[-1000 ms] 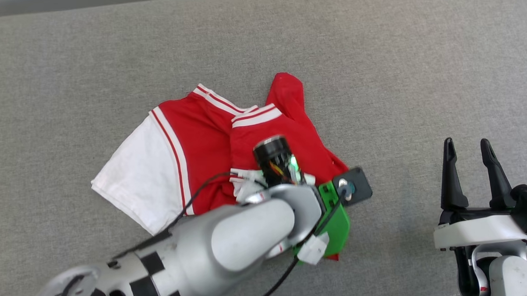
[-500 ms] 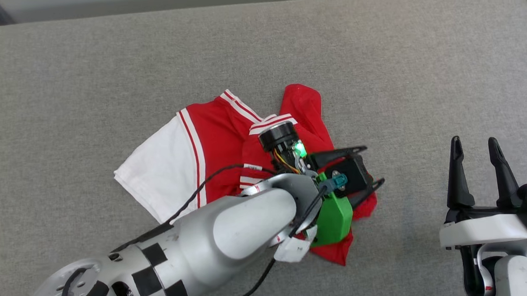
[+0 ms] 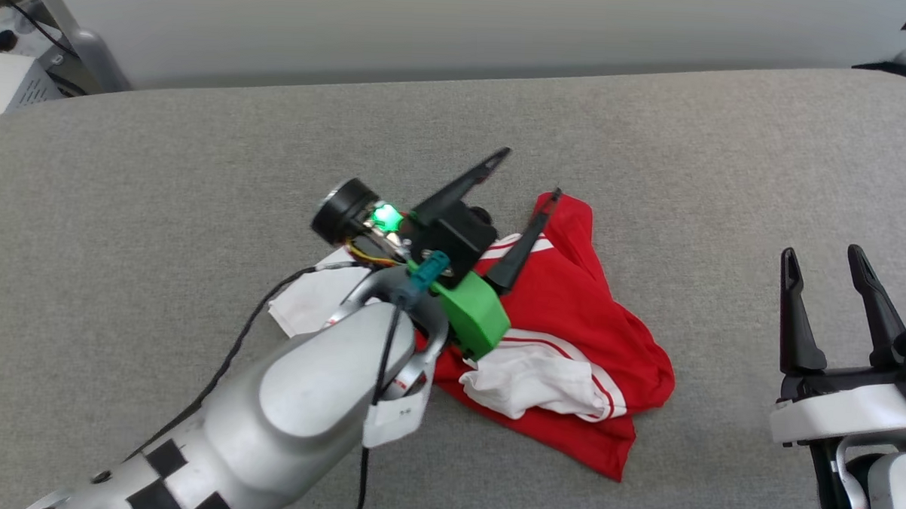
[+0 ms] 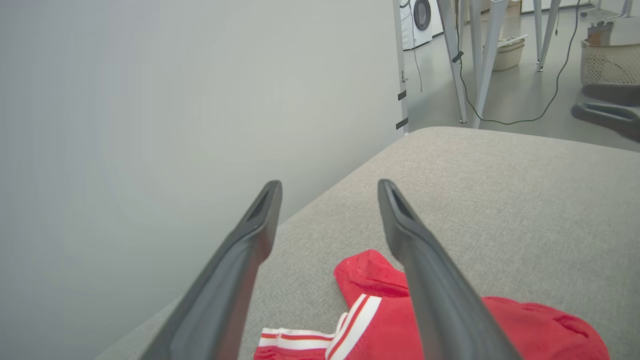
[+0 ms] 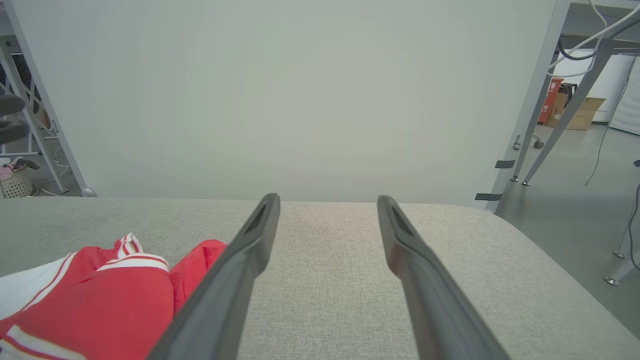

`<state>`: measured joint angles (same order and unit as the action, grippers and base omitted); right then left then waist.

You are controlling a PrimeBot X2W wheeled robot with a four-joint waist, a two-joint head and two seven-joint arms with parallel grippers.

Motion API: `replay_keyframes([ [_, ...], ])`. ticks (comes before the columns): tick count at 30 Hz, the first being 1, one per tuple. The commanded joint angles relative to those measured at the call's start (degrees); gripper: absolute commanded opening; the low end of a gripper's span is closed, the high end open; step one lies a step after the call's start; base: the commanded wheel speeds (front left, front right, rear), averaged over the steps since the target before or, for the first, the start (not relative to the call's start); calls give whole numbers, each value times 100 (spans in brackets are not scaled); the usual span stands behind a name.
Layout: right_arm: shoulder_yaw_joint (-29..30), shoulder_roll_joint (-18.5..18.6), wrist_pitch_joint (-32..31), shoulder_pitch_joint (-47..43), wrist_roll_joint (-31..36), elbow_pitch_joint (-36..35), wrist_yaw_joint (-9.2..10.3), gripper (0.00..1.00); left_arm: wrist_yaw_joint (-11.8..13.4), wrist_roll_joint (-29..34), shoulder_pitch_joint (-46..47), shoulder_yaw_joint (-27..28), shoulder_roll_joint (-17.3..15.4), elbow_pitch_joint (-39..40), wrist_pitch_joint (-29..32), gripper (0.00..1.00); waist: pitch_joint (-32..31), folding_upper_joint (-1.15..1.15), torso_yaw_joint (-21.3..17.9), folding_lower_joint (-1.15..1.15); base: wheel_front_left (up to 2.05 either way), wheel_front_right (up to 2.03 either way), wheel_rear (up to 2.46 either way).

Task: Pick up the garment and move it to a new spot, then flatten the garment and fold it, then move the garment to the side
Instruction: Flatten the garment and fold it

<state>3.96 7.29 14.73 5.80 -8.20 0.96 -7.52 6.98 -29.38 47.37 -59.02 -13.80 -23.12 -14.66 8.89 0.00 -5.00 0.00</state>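
Garment (image 3: 571, 319): red, with white sleeves and striped trim. Bunched in a loose heap on grey pad (image 3: 162, 169), right of centre in head view. One white sleeve (image 3: 531, 381) folded on top at near edge; more white cloth partly hidden behind left forearm. Lettering not visible.

Left gripper (image 3: 531, 171): over far end of heap, pointing away and to the right. Jaws spread wide, nothing between them; in left wrist view, red cloth (image 4: 370, 275) lying on the pad beneath the fingers. Contact with cloth: none. Green housing (image 3: 473, 312) at wrist.

Right gripper (image 3: 821, 252): at lower right, well apart from heap, above bare pad. Jaws spread wide, empty.

Pale wall (image 3: 431, 28) behind far edge of pad.
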Motion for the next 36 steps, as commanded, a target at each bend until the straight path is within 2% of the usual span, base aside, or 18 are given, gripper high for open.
replay_keyframes([
  [1,-62,78,27,23,55,-104,3,100,226,97,-238,257,-179,251,-29,100,-190,0,201,0,0,0,0],
  [5,-297,373,27,179,15,-303,3,100,717,280,-932,1019,-604,897,-31,100,-258,0,297,0,0,0,0],
  [9,-659,775,27,393,-127,-510,3,100,1092,480,-1677,1777,-882,1389,-32,100,-318,0,371,0,0,0,0],
  [12,-1043,1149,27,583,-304,-587,3,100,1255,602,-2242,2284,-997,1656,-33,100,-354,0,413,0,0,0,0],
  [15,-1691,1679,-211,829,-626,-571,3,100,1311,717,-2808,2742,-1027,1850,-33,100,-386,0,465,0,0,0,0],
  [18,-2476,2250,-862,1139,-1134,-686,3,100,1278,824,-3244,3092,-994,1961,-33,100,-383,0,508,0,0,0,0],
  [21,-3415,2907,-1820,1554,-1835,-910,3,100,1188,952,-3583,3394,-914,2000,-33,100,-348,0,557,0,0,0,0],
  [27,-4870,3705,-3672,2361,-3027,-1226,3,100,940,1233,-3860,3838,-661,2039,-33,100,-183,0,656,0,0,0,0],
  [31,-5705,3902,-4591,2823,-3527,-1269,3,100,757,1435,-3848,4045,-463,2044,-33,100,-3,0,739,0,0,0,0],
  [36,-6418,3822,-4794,3298,-3679,-908,3,100,553,1643,-3739,4283,-214,2026,-33,100,256,0,854,0,0,0,0],
])
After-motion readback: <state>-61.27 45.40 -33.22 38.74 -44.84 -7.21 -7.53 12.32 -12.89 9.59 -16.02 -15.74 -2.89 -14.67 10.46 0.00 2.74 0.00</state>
